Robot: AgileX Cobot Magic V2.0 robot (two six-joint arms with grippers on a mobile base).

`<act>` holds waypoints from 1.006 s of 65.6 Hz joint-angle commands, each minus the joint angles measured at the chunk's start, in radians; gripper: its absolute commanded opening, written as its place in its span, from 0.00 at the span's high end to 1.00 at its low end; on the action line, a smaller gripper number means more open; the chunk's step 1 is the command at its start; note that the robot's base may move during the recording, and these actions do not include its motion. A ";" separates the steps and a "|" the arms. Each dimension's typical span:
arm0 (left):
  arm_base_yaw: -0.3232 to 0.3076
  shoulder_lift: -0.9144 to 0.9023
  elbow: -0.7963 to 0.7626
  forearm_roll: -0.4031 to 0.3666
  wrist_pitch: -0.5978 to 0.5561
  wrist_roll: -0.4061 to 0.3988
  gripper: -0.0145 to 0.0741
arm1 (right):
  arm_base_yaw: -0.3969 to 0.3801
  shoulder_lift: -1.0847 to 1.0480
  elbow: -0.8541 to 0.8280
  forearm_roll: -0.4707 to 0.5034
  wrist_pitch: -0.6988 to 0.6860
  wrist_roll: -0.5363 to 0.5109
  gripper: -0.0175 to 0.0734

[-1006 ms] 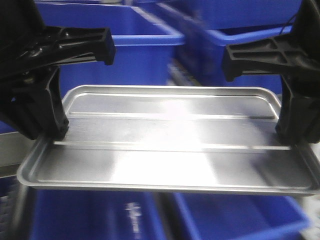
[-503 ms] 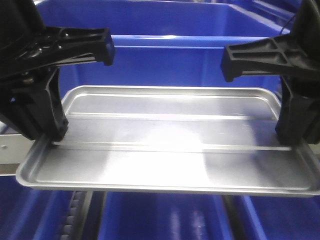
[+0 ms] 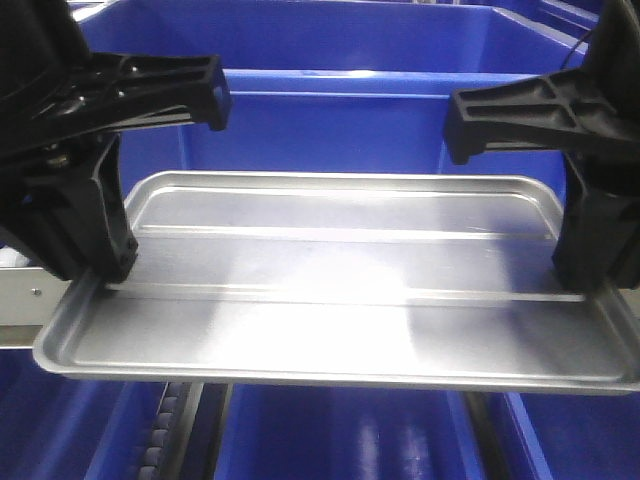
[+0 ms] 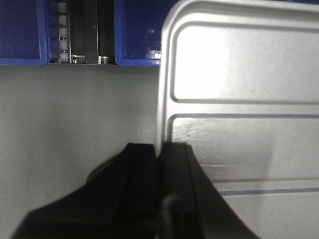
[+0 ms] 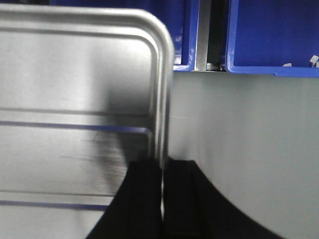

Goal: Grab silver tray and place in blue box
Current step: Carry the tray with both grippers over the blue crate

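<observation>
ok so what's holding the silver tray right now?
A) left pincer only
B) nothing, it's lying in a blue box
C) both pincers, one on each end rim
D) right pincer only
C: the left pincer is shut on one end rim of the silver tray and the right pincer on the opposite rim, each shown in its own wrist view.

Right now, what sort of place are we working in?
Probably a warehouse or factory handling line: blue plastic crates fill the view beyond the silver tray, with the blue box straight ahead, and a roller conveyor track runs between the lower crates.
</observation>
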 commanded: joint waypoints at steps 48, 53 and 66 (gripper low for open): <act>-0.001 -0.030 -0.025 0.036 -0.001 0.003 0.95 | -0.002 -0.024 -0.029 -0.183 -0.006 -0.010 0.74; -0.001 -0.030 -0.025 0.036 -0.001 0.003 0.95 | -0.002 -0.024 -0.029 -0.183 -0.007 -0.010 0.74; -0.001 -0.030 -0.025 0.041 -0.005 0.003 0.95 | -0.002 -0.024 -0.029 -0.183 -0.027 -0.010 0.74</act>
